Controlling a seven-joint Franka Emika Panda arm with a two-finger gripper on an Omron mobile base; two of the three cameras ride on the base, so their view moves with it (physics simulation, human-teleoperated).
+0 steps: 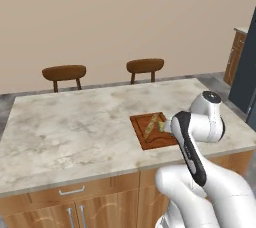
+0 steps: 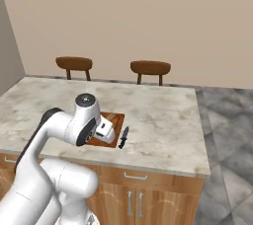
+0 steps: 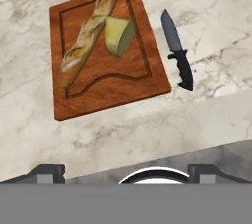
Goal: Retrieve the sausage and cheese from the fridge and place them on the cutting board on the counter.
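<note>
Spread claw hangs empty above cheese lying on cutting board.

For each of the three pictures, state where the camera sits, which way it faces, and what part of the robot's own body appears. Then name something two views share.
Left base view: behind the arm's left, looking forward and down over the counter; arm at lower right.
Right base view: behind its right, facing the same counter; arm at lower left.
Hand view: on the hand, looking down at the cutting board holding a long tan loaf and the cheese, knife beside; open gripper at bottom.
Shared: both base views show two stools.
</note>
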